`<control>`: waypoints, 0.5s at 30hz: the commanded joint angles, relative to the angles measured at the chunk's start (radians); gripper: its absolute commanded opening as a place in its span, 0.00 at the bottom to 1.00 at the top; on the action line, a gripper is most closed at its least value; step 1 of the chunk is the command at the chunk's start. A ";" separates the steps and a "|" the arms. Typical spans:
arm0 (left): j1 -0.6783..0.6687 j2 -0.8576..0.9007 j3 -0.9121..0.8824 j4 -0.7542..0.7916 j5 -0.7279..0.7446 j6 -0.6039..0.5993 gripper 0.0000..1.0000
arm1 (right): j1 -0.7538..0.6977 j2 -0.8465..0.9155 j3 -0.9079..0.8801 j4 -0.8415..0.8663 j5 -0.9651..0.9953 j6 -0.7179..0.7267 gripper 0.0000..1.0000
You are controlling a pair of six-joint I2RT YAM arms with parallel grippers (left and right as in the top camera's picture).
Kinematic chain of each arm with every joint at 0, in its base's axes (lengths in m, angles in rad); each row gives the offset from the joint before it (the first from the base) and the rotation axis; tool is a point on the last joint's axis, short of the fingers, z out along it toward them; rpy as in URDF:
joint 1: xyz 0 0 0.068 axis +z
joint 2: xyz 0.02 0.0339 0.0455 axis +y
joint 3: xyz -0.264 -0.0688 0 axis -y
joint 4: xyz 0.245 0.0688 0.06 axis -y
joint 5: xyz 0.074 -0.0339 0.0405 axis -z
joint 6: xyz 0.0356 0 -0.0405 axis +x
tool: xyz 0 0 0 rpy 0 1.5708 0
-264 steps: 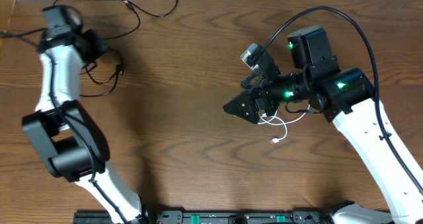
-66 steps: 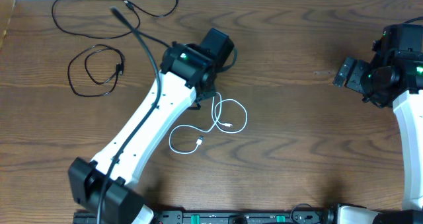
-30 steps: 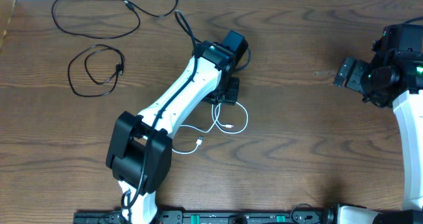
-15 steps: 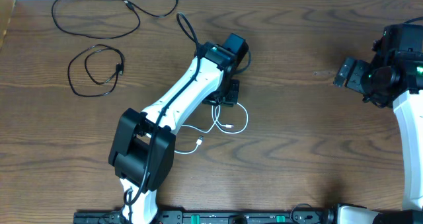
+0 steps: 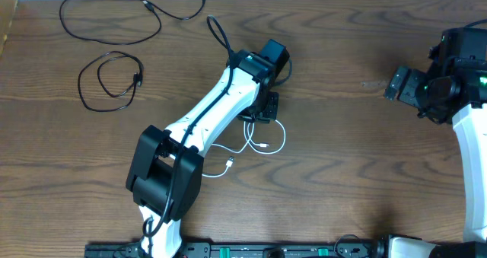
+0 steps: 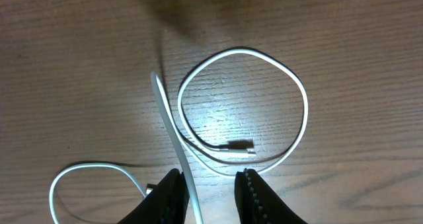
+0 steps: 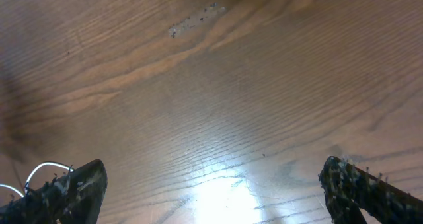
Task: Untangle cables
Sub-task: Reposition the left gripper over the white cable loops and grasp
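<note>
Two thin black cables, a long loose loop (image 5: pixel 122 43) and a short coil (image 5: pixel 81 87), lie near the brown wooden table's (image 5: pixel 342 182) far-left edge. One thin white cable (image 5: pixel 281 140) lies mid-table. The left gripper (image 6: pixel 209 178) straddles one strand, jaws narrowly parted, not pinching. The right gripper (image 7: pixel 211 172), spread wide and empty, hangs by the right edge, with open wood between.

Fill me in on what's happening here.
The robot is sorting out cables. The left gripper is down over the white cable in the middle, its jaws narrowly apart around one strand and not yet clamped on it. The right gripper hangs wide open at the far right, holding nothing. The two black cables, the long one and the short one, lie apart at the upper left.
</note>
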 commanded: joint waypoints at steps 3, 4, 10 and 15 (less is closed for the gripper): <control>0.001 0.014 -0.007 -0.005 0.002 -0.010 0.22 | -0.003 -0.001 0.005 -0.001 0.009 0.013 0.99; 0.001 0.014 -0.008 -0.005 0.002 -0.010 0.21 | -0.003 -0.001 0.005 -0.001 0.009 0.013 0.99; 0.001 0.014 -0.007 -0.005 0.002 -0.010 0.19 | -0.003 -0.001 0.005 -0.001 0.009 0.013 0.99; 0.001 0.014 -0.008 -0.005 0.002 -0.009 0.14 | -0.003 -0.001 0.005 -0.001 0.009 0.013 0.99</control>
